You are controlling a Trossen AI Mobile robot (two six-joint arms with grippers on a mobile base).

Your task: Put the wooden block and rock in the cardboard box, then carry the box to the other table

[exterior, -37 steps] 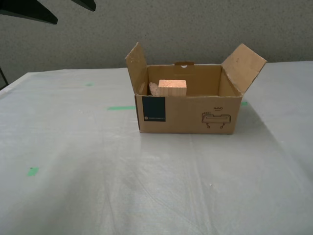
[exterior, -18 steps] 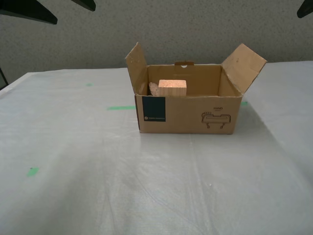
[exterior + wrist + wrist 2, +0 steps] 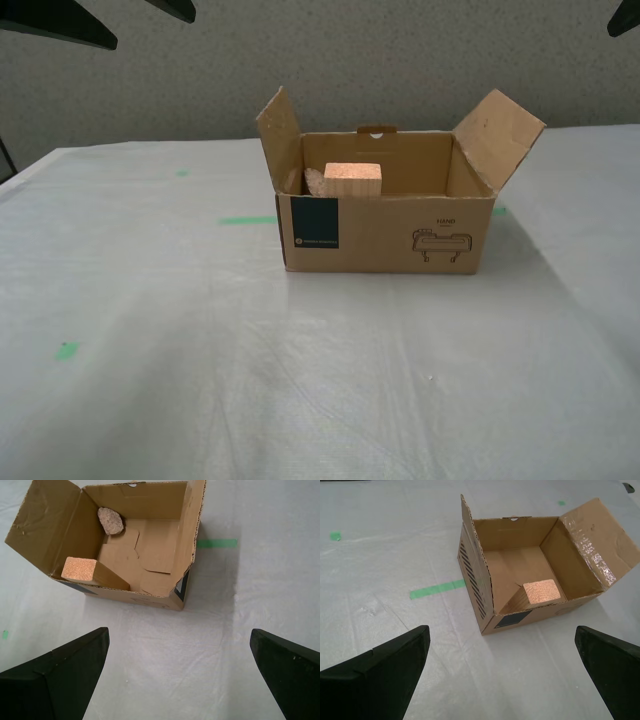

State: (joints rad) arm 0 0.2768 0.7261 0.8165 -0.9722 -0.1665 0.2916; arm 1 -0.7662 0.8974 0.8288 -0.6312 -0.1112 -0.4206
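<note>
First wrist view: my first gripper (image 3: 177, 672) hangs in the air with its two black fingers (image 3: 55, 677) wide apart and nothing between them. Below it, past the fingertips, stands the brown corrugated cardboard box (image 3: 150, 592) with its flaps upright. Inside the box, the pale tan rectangular wooden block (image 3: 80, 570) stands upright by the front wall, and the small pinkish-beige lumpy rock (image 3: 110, 520) lies in a back corner, apart from the block.

Second wrist view: my second gripper (image 3: 502, 667) is also spread open and empty, above the same box (image 3: 475, 575), where the block (image 3: 541, 591) shows but the rock is hidden.

The box sits on the wide table with the wrinkled white sheet (image 3: 200, 340). A strip of green tape (image 3: 248, 220) lies on the sheet just beside the box.
</note>
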